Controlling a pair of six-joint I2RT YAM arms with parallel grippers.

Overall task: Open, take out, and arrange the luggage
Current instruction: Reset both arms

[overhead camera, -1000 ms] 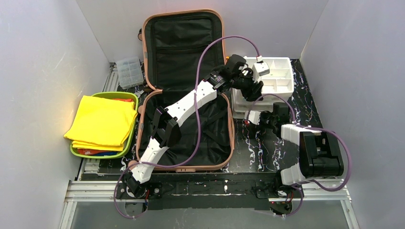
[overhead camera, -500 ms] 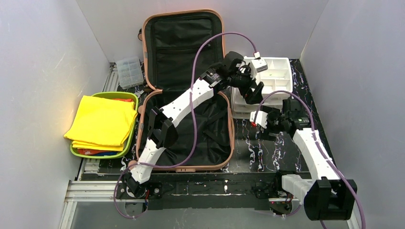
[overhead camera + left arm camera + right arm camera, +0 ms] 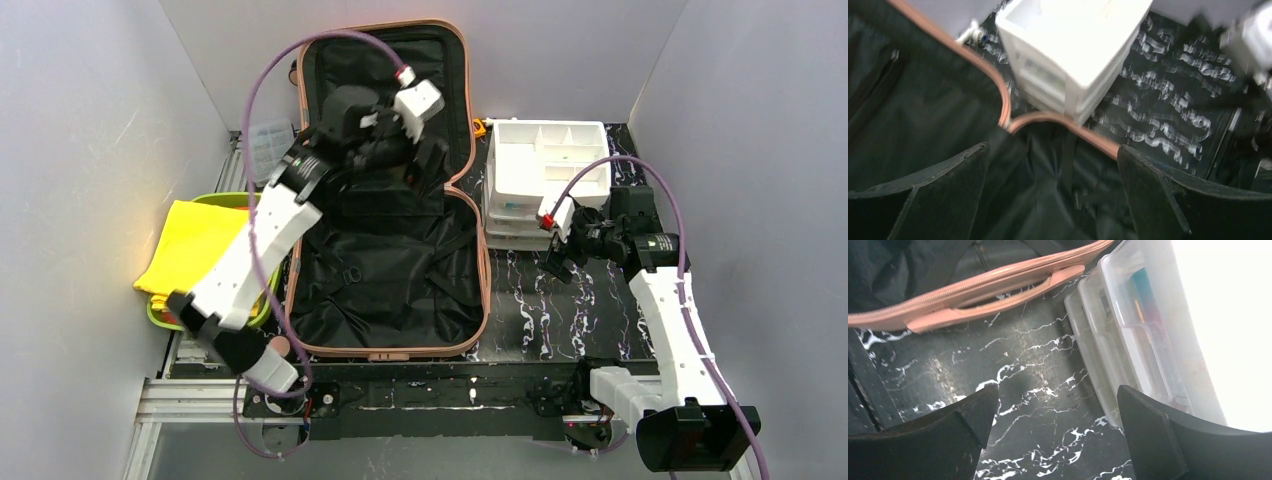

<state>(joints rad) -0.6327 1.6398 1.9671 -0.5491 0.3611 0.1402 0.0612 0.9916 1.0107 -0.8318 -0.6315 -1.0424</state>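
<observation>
Marbled desk (image 3: 560, 310), boxed in by grey walls (image 3: 90, 120), with a bare strip right of the luggage (image 3: 385, 290). The luggage lies open centre-left, lid up against the back wall. Left wrist view is blurred. My left end effector (image 3: 425, 165) hangs over the hinge, fingers wide. My right end effector (image 3: 560, 260) is wide too, low beside the white organizer (image 3: 545, 160).

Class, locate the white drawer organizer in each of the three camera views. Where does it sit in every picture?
Top external: the white organizer is right of centre, against the open luggage.
Left wrist: white organizer at top centre, blurred.
Right wrist: white organizer along the right edge, its top washed out.
Shared landmark: the luggage's pink rim, beside it in all three.
</observation>
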